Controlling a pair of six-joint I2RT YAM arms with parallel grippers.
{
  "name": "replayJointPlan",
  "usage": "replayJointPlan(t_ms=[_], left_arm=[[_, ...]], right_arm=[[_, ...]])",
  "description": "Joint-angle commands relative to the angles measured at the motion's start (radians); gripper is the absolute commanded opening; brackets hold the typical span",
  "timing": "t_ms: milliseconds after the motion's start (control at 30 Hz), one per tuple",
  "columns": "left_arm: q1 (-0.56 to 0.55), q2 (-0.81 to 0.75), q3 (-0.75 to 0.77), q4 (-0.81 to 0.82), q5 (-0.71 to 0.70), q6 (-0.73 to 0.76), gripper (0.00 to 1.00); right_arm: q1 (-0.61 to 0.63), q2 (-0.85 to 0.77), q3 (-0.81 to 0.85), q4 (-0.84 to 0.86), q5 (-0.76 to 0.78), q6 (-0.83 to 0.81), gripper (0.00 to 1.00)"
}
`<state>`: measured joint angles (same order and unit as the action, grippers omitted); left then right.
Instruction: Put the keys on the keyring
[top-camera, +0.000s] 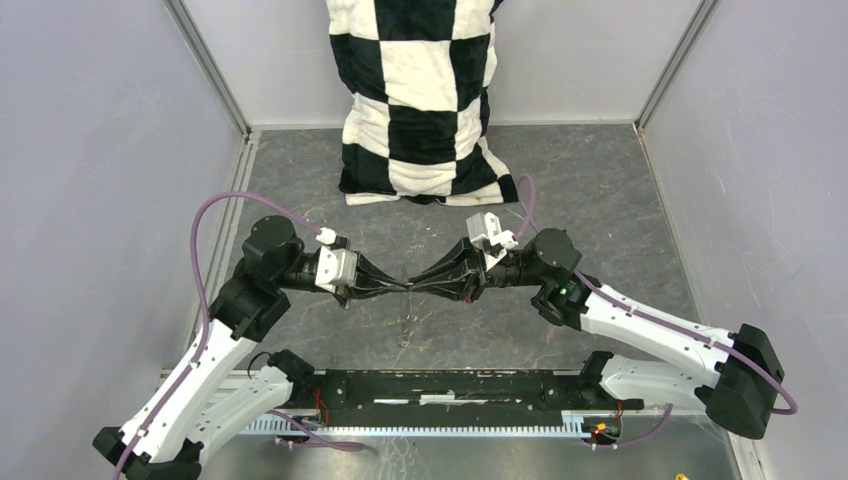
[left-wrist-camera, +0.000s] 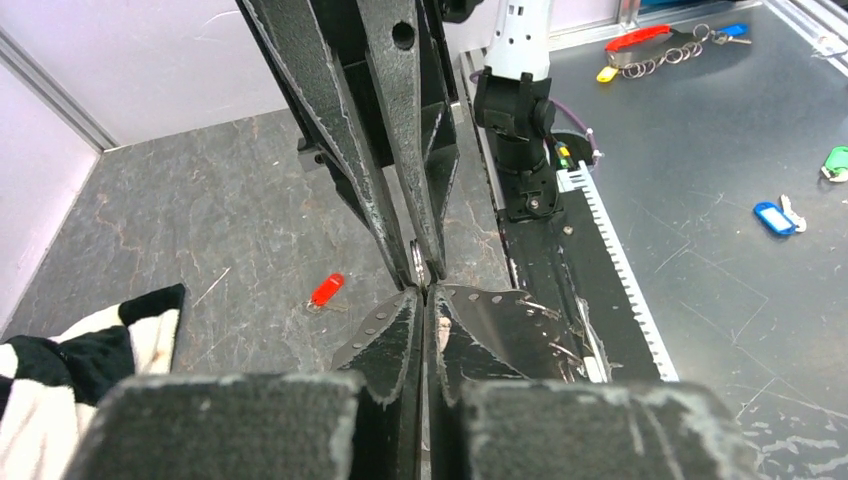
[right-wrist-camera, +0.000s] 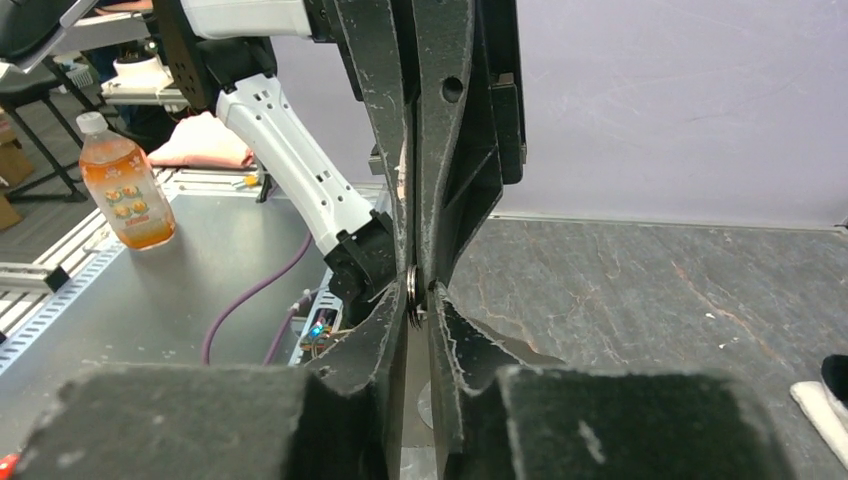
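My two grippers meet tip to tip above the middle of the floor, the left gripper (top-camera: 399, 287) and the right gripper (top-camera: 423, 284). A silvery metal ring, the keyring (right-wrist-camera: 412, 290), shows edge-on, pinched at the right gripper's (right-wrist-camera: 419, 296) tips. It also shows in the left wrist view (left-wrist-camera: 417, 262). My left gripper (left-wrist-camera: 424, 293) is shut, its tips against the ring; I cannot tell what it holds. The red-headed key (left-wrist-camera: 326, 290) lies on the floor below. The green-headed key is not in view in the work area.
A black-and-white checked cloth (top-camera: 425, 95) stands against the back wall. Grey walls close the left and right sides. On the metal bench outside lie a green tag (left-wrist-camera: 836, 160), a blue tag (left-wrist-camera: 775, 217), a ring chain (left-wrist-camera: 665, 60) and an orange bottle (right-wrist-camera: 122, 183).
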<state>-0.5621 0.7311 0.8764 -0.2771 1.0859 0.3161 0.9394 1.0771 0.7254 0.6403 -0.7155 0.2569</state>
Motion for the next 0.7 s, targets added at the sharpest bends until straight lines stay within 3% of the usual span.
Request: replayJointPlan(t_ms=[0, 267, 500, 667], left_arm=[[-0.002, 0.001, 0.040, -0.044, 0.038, 0.104, 0.02], [-0.003, -0.056, 0.038, -0.055, 0.129, 0.343, 0.02], [-0.002, -0.048, 0.065, -0.056, 0.192, 0.435, 0.02], [-0.002, -0.034, 0.072, -0.013, 0.195, 0.378, 0.02]], right_arm=[[0.003, -0.033, 0.107, -0.134, 0.002, -0.098, 0.25], [0.002, -0.176, 0.149, -0.364, 0.095, -0.295, 0.53], [0.003, -0.234, 0.103, -0.370, 0.107, -0.325, 0.56], [0.004, -0.199, 0.091, -0.295, 0.002, -0.290, 0.51]])
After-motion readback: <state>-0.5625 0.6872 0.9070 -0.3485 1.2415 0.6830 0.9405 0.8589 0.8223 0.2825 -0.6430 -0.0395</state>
